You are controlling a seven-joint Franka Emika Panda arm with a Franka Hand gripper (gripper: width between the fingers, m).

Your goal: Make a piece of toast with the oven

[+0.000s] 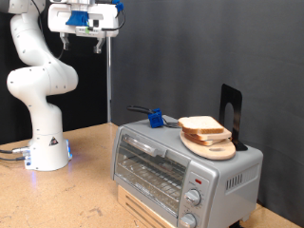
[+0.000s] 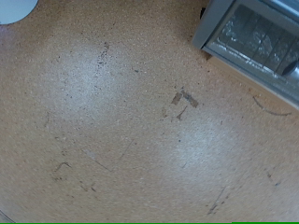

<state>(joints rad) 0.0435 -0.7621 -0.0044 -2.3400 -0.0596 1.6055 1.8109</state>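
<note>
The silver-grey oven [image 1: 180,166] stands on the wooden table at the exterior view's lower right. Its glass door is shut, and there are two knobs and a red light at its right end. Its corner also shows in the wrist view [image 2: 250,39]. A stack of pale bread slices [image 1: 202,125], the piece of toast among them, lies on a round wooden board [image 1: 213,149] on top of the oven. My gripper [image 1: 82,42] hangs high at the exterior view's upper left, far above the table and away from the oven. It is open and empty. Its fingers do not show in the wrist view.
A small blue object with a dark handle [image 1: 152,118] sits on the oven top beside the board. A black stand [image 1: 231,109] rises behind the board. A thin pole [image 1: 107,85] stands behind the oven. The arm's white base [image 1: 46,147] is at the left, on the table [image 2: 121,140].
</note>
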